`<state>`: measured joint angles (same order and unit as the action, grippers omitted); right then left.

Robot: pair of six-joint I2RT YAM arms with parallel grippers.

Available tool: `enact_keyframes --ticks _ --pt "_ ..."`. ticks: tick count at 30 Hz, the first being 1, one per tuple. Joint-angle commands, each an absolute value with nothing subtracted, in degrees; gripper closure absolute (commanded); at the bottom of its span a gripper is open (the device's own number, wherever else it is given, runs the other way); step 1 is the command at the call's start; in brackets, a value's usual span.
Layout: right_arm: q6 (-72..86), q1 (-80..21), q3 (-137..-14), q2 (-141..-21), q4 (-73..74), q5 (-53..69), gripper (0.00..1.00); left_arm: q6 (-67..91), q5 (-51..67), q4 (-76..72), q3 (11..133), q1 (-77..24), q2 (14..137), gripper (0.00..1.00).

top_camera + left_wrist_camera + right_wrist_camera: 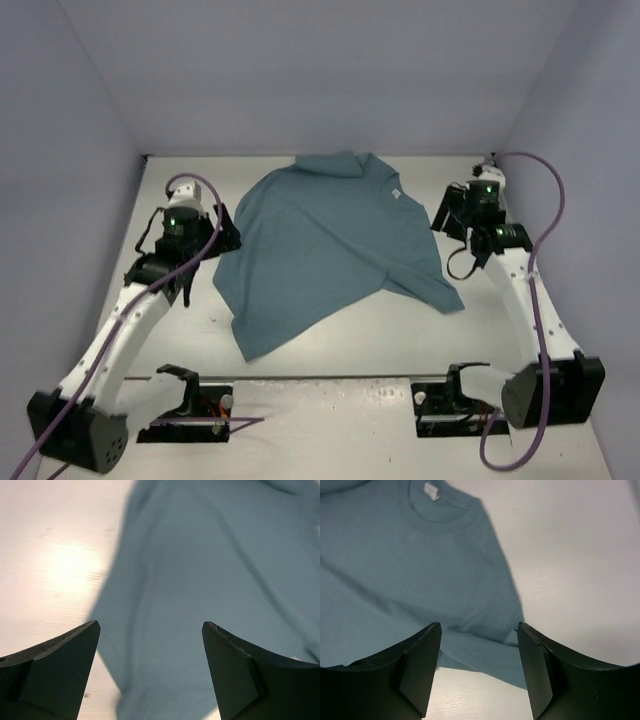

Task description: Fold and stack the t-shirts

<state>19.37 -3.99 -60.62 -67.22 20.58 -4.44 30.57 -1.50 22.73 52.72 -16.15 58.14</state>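
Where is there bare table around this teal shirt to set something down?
Widest bare table is the near strip between the hem of the t-shirt and the arm bases. Smaller patches sit in the far-left corner and the far-right corner beside the collar. Crowded: the shirt's sides, where the left gripper and right gripper hang open over its edges.

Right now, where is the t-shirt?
Top view: the t-shirt lies spread across the middle of the table, its collar toward the far right, nearest the right fingers.

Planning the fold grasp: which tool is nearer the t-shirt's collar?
The right tool: its wrist view shows the crew-neck collar and white label. The left tool faces plain fabric at the opposite edge of the t-shirt.
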Motion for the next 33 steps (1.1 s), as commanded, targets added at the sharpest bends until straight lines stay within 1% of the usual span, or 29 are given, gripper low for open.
enact_keyframes --ticks 1,4,7,10,12,13,14,15,16,17,18,21,23,25,26,27,28,30,31,33 --pt "12.8 -6.7 -64.9 -78.2 17.3 6.0 0.41 28.7 -0.9 21.4 56.0 -8.2 75.7 0.19" --pt "13.0 -8.4 -66.4 -83.3 16.8 6.7 0.43 26.4 0.7 22.6 61.9 -7.1 86.6 0.2" --pt "12.8 -10.5 -67.4 -88.1 15.6 7.5 0.44 22.0 6.0 25.7 71.9 -6.7 99.5 0.26" --pt "12.8 -11.1 -66.9 -90.5 14.9 7.9 0.44 19.9 9.7 27.7 78.6 -6.5 107.3 0.32" --pt "12.9 -11.7 -66.0 -90.9 14.3 8.1 0.45 19.5 10.9 28.6 80.7 -6.6 109.7 0.37" --pt "13.0 -11.8 -65.6 -90.8 14.1 8.0 0.45 19.3 10.7 28.7 81.2 -6.6 110.5 0.43" --pt "13.1 -11.9 -65.1 -90.6 13.9 8.0 0.45 18.8 10.1 28.9 81.8 -6.6 111.3 0.54" --pt "13.2 -11.9 -64.5 -90.5 13.7 8.1 0.45 17.9 9.2 29.4 82.5 -6.6 111.9 0.69" --pt "13.2 -12.0 -63.9 -90.3 13.4 8.1 0.45 17.0 7.4 30.6 83.4 -6.8 112.5 0.9" --pt "13.2 -12.0 -63.4 -90.2 13.2 8.0 0.45 15.3 5.9 31.5 84.9 -7.3 112.8 0.99" --pt "13.3 -12.0 -63.1 -90.1 13.1 7.9 0.45 13.2 3.9 32.2 86.6 -8.0 112.7 1.0" --pt "13.4 -12.1 -62.6 -90.0 12.8 7.4 0.45 3.1 -6.4 35.4 93.3 -12.6 111.8 1.0" --pt "13.6 -12.1 -62.6 -90.1 12.6 7.1 0.45 -3.2 -16.1 36.5 95.4 -19.2 109.9 1.0" --pt "13.7 -12.1 -62.7 -90.0 12.6 6.9 0.45 -7.0 -21.3 36.3 95.5 -24.1 108.4 1.0" --pt "13.7 -12.1 -62.8 -89.9 12.5 6.9 0.45 -8.1 -26.9 36.2 94.6 -26.7 107.7 0.95" --pt "13.7 -12.1 -62.8 -90.0 12.5 6.8 0.45 -7.7 -30.2 36.3 93.3 -29.1 107.3 0.84" --pt "13.8 -12.1 -62.8 -89.9 12.5 6.7 0.45 -7.0 -30.4 36.5 92.0 -30.1 107.2 0.76" --pt "13.8 -12.1 -62.8 -90.0 12.5 6.6 0.45 -4.4 -29.1 37.0 88.8 -33.1 106.9 0.71" --pt "13.8 -12.0 -62.7 -90.1 12.5 6.6 0.45 -2.2 -27.3 37.4 86.5 -34.5 106.5 0.61" --pt "13.8 -12.1 -62.5 -90.1 12.5 6.5 0.45 1.7 -26.8 38.5 84.5 -37.8 105.4 0.5"
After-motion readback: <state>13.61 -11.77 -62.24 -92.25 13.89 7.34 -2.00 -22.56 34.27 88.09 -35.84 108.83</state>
